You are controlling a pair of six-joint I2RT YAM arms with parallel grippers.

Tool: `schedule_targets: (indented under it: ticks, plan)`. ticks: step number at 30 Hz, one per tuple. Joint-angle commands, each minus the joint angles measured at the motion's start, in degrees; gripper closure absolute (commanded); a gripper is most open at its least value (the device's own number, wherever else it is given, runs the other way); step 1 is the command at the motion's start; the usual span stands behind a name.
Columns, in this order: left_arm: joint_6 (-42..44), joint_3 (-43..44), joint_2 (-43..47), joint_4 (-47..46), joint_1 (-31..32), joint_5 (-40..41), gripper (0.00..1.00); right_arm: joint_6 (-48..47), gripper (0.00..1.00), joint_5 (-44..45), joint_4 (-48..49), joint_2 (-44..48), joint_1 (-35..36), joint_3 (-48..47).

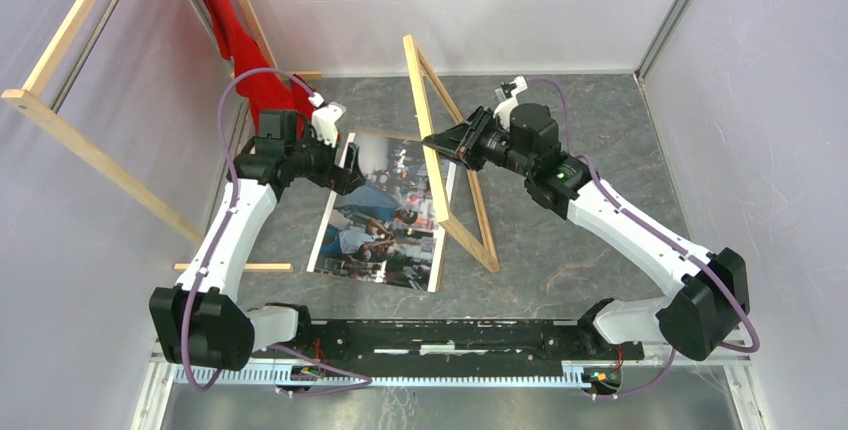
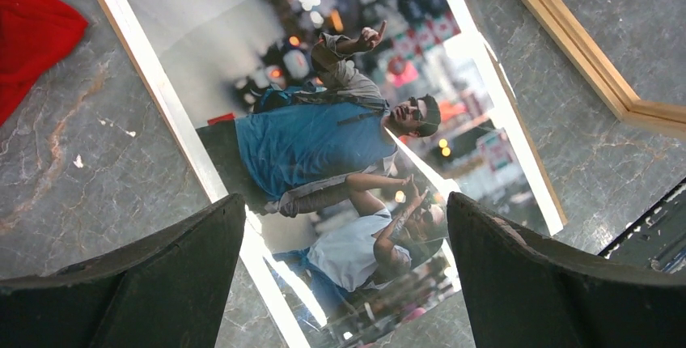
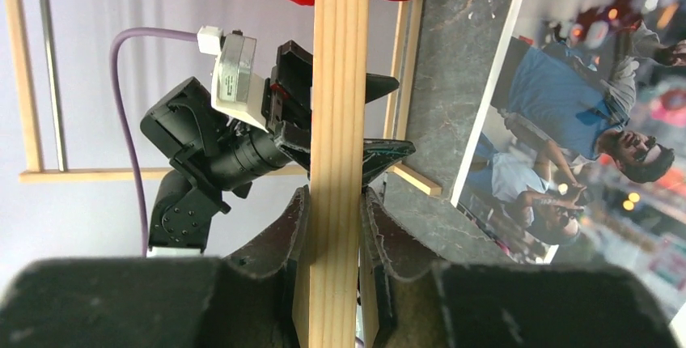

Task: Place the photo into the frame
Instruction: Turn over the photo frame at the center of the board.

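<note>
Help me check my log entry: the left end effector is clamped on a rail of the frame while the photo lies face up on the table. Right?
Wrong arm: the right end effector is clamped on a rail of the frame, as the right wrist view shows. The photo does lie face up on the table.

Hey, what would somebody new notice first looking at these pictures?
The light-wood frame stands tilted on edge mid-table, the right gripper clamped on its side rail. Beside it the colour photo lies face up, the open left gripper above its left edge. A red cloth sits in the far left corner.
</note>
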State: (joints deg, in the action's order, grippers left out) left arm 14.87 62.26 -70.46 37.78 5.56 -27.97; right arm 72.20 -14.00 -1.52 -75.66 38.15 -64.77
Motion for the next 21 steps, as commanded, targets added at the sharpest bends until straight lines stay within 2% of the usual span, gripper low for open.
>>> schedule_targets:
  ticks: [1,5,8,12,16,21]
  plan:
    - [-1.41,2.97,1.11,0.15,1.47,0.82,0.00,2.59,1.00,-6.41,8.11,2.06,-2.54,1.89]
    - [-1.82,3.59,0.85,0.10,2.32,1.20,0.00,1.87,0.99,-9.69,6.97,2.32,-6.16,2.13]
    - [-2.04,3.98,0.47,0.15,2.50,1.73,0.00,0.15,0.80,-12.15,5.26,2.59,-8.82,2.19]
    - [-2.20,4.59,0.20,0.10,2.52,1.86,0.00,-2.24,0.69,-15.18,2.82,2.61,-12.37,2.27]
    - [-2.25,5.12,0.09,0.10,2.61,2.27,0.00,-5.71,0.49,-17.07,-1.58,2.63,-16.23,1.24]
    - [-2.35,5.78,-0.25,0.17,2.61,2.47,0.00,-7.96,0.43,-19.98,-4.06,3.21,-21.72,0.92]
